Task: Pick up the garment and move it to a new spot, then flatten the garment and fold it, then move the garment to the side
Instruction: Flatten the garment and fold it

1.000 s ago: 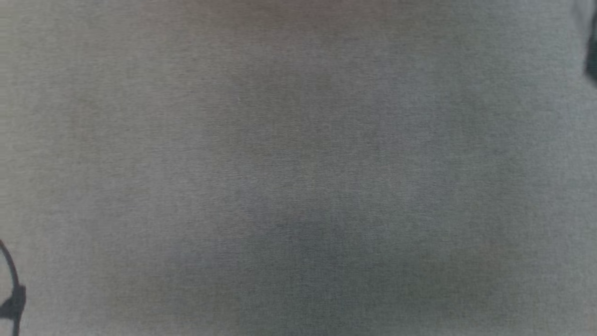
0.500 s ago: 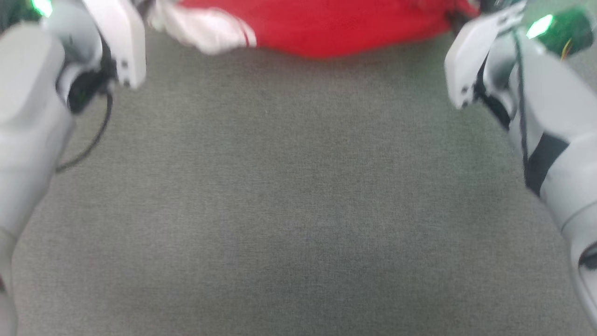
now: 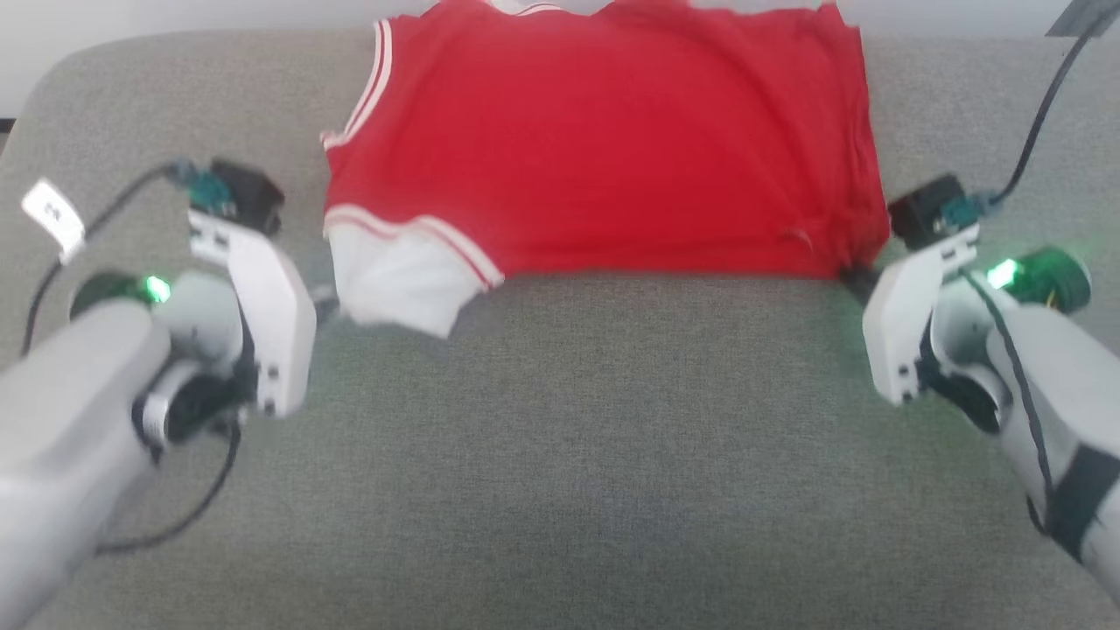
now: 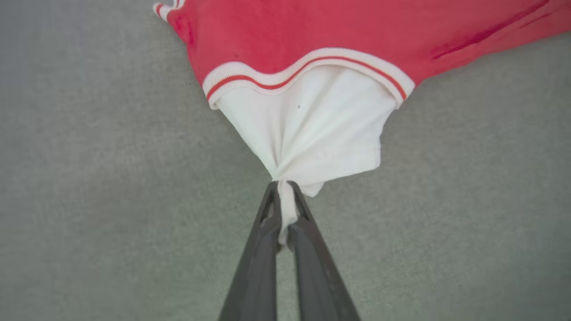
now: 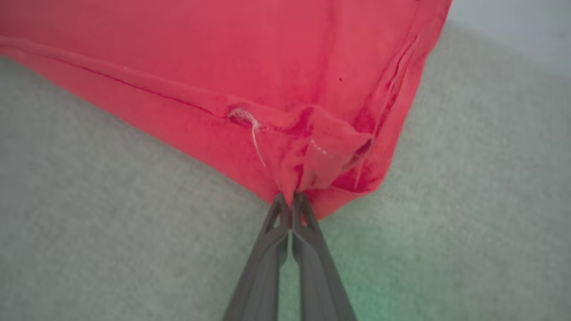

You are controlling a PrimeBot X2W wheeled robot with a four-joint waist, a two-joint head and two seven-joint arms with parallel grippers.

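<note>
A grey woven cushion (image 3: 560, 455) spreads before us, its far edge meeting a pale wall. On the far half of it lies the garment (image 3: 604, 149), red side up and fairly flat, with no print that we can see on this face.

Our left gripper (image 4: 285, 187) is pinched fully together on the tip of the white sleeve (image 4: 308, 125). The fabric gathers into a narrow twist between the two dark fingers and fans out from there up to the red-and-white striped trim (image 4: 308, 67). From the head view, that sleeve hangs off the garment's near left corner, towards our left wrist.

Our right gripper (image 5: 290, 198) is likewise closed tight, holding the garment's near right corner (image 5: 321, 156), where the red cloth bunches into small folds (a loose white thread (image 5: 254, 133) trails from the hem just beside it).

Between the two grips the near red edge runs almost straight across the cushion. Both wrists show a green light (image 3: 157, 287), and a dark cable (image 3: 1041, 105) leads away from the right one.
</note>
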